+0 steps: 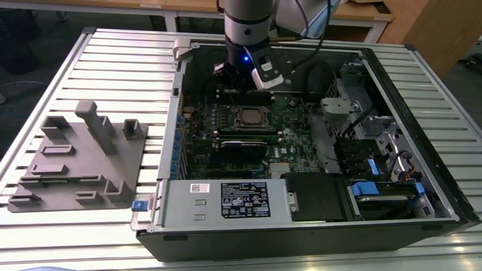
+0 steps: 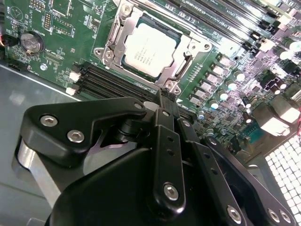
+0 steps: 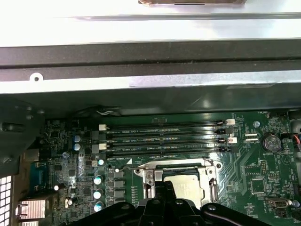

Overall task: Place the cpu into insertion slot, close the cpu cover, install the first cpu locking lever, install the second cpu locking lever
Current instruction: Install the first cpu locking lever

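Note:
The cpu (image 2: pixel 150 49), a silver-tan square chip, sits flat in the insertion slot (image 2: pixel 123 59) on the green board. The silvery cpu cover (image 2: pixel 186 59) lies closed around it as a frame. Thin metal levers (image 2: pixel 115 33) run along two sides of the frame; whether they are latched is unclear. In the first wrist view the cpu (image 3: pixel 186 186) shows just beyond my black fingertips. My gripper (image 2: pixel 165 96) is shut on nothing and hovers near one corner of the socket, beside the memory slots. From outside, the gripper (image 1: pixel 242 84) hangs inside the case, just behind the socket (image 1: pixel 252 117).
The open computer case (image 1: pixel 391 68) lies on a slatted metal table. Black memory slots (image 3: pixel 164 136) run between the socket and the case wall. A grey label plate (image 1: pixel 226 200) and drive bays with blue tabs (image 1: pixel 369 189) fill the near side. A grey fixture block (image 1: pixel 83 152) stands at the exterior view's left.

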